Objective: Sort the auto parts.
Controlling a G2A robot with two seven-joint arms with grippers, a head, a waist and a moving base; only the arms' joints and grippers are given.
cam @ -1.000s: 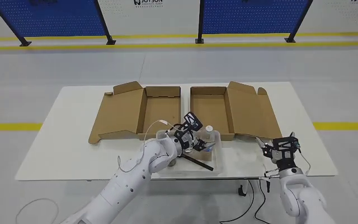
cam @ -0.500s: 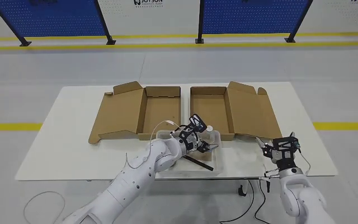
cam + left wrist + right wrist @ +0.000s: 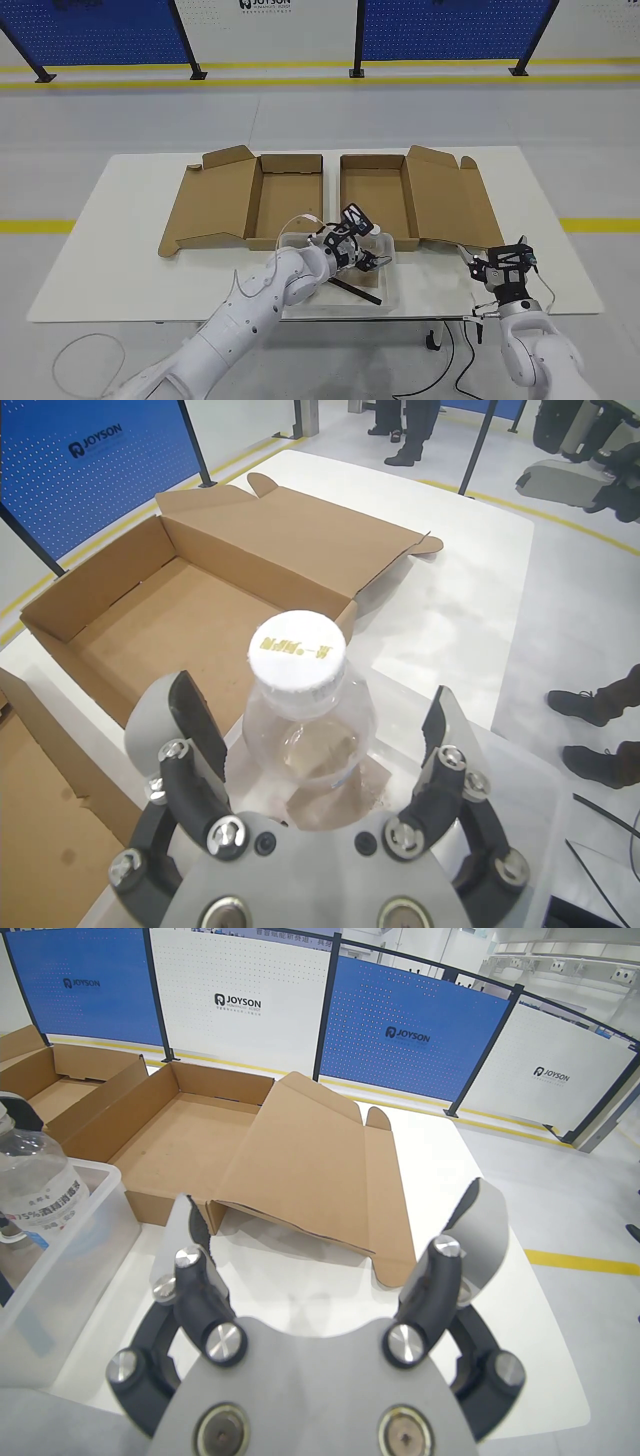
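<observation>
A clear bottle (image 3: 306,725) with a white cap (image 3: 298,657) stands upright in a clear plastic bin (image 3: 392,290) at the table's front. My left gripper (image 3: 317,720) is open, its fingers on either side of the bottle's shoulder and apart from it. From above, the left gripper (image 3: 362,250) sits right beside the bottle (image 3: 373,236). The bottle (image 3: 35,1188) also stands in the bin (image 3: 95,1238) in the right wrist view. A thin black part (image 3: 352,288) lies in the bin. My right gripper (image 3: 332,1228) is open over the bare table near the front right corner (image 3: 503,262).
Two open cardboard boxes lie behind the bin: the left box (image 3: 285,200) and the right box (image 3: 378,198), with its lid flap (image 3: 445,200) spread toward the right arm. The table's front edge is close to the bin. Black cables (image 3: 600,870) lie on the floor in front of the table.
My left gripper has moved right, toward the bottle, and now straddles it. The right arm has not moved.
</observation>
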